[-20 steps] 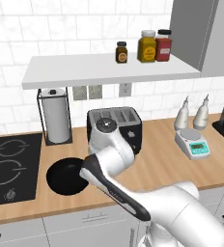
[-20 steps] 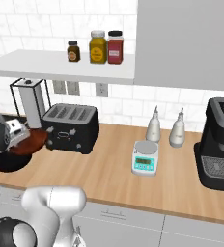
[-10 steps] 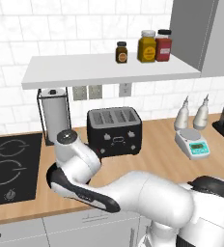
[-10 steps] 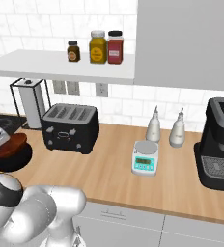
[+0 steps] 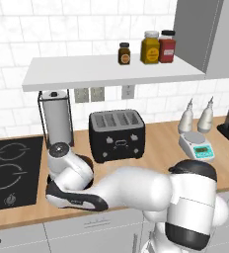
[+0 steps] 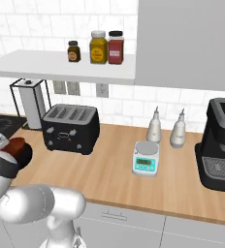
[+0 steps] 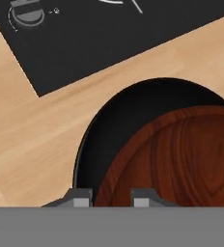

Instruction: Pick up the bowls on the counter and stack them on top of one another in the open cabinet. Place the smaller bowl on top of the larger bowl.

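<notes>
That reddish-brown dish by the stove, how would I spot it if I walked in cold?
Find the black stove top set in the wooden counter; beside it, left of the toaster, sits a wide glossy black bowl. The smaller bowl appears to rest inside it: reddish-brown with visible wood grain, unlike anything nearby.

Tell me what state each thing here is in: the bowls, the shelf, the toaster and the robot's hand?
Brown bowl: over the black bowl, resting or lifted unclear.
Black bowl: on the counter, partly covered by the brown one.
Shelf: open, holding three jars, no bowls.
Toaster: slots look empty.
Hand: fingertips either side of the brown bowl's rim; grip unclear.
</notes>
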